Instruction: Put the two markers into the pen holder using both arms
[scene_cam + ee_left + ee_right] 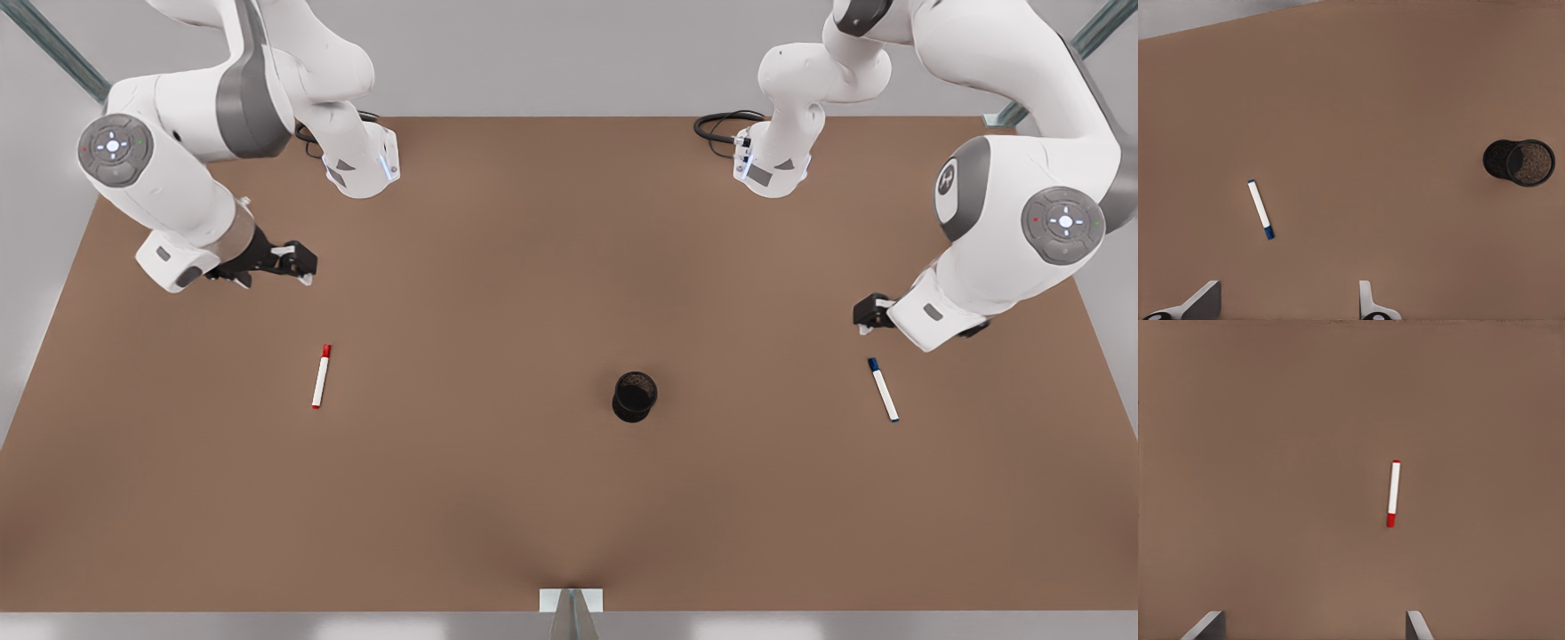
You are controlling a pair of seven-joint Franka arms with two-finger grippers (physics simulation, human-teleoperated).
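Observation:
The red-capped marker (321,376) lies flat on the brown table (498,498) at the front view's left. My right gripper (298,262) hovers behind it, open and holding nothing; its wrist view has the red marker (1393,493) ahead of its fingertips (1210,624). At the front view's right lies the blue-capped marker (883,388). My left gripper (867,313) hangs open and holding nothing just behind it. Its wrist view shows the blue marker (1261,209) and the pen holder (1519,163). The black pen holder (635,396) stands upright between the markers, nearer the blue one.
Both arm bases (363,164) (772,169) stand at the table's far edge with black cables beside them. A small metal bracket (571,603) sits at the middle of the near edge. Open brown table surrounds the markers and the holder.

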